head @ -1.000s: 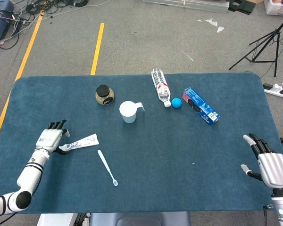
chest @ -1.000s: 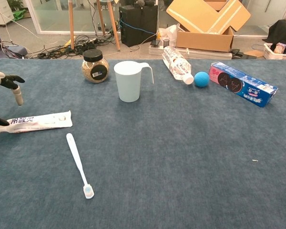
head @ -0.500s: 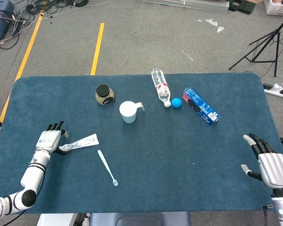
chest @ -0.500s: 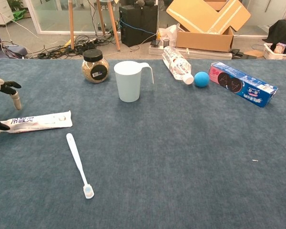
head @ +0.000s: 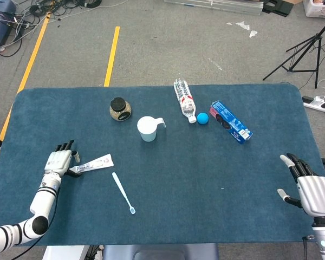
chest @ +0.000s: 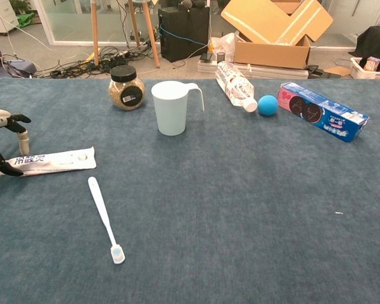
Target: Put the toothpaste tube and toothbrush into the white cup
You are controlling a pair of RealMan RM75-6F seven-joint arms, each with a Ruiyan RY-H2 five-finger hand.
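The white toothpaste tube [head: 95, 164] [chest: 54, 160] lies flat at the table's left. My left hand [head: 59, 161] [chest: 3, 139] hovers low over its left end, fingers apart on either side of the tube, and no grip shows. The white toothbrush [head: 123, 193] [chest: 104, 217] lies just to the right of the tube, nearer the front edge, with its bristle head toward the front. Further back, near the middle, the white cup [head: 147, 129] [chest: 171, 107] stands upright with its handle to the right. My right hand [head: 309, 187] hovers open and empty at the front right corner, outside the chest view.
Behind the cup stand a black-lidded jar [head: 119, 108] [chest: 126, 87], a lying plastic bottle [head: 184, 99] [chest: 236, 84], a blue ball [head: 202, 118] [chest: 267, 104] and a blue-and-pink box [head: 231, 122] [chest: 322, 111]. Bare blue cloth spans the table's middle and front.
My left hand has sunk lower around the tube's left end. Tube, toothbrush, cup and right hand have stayed put.
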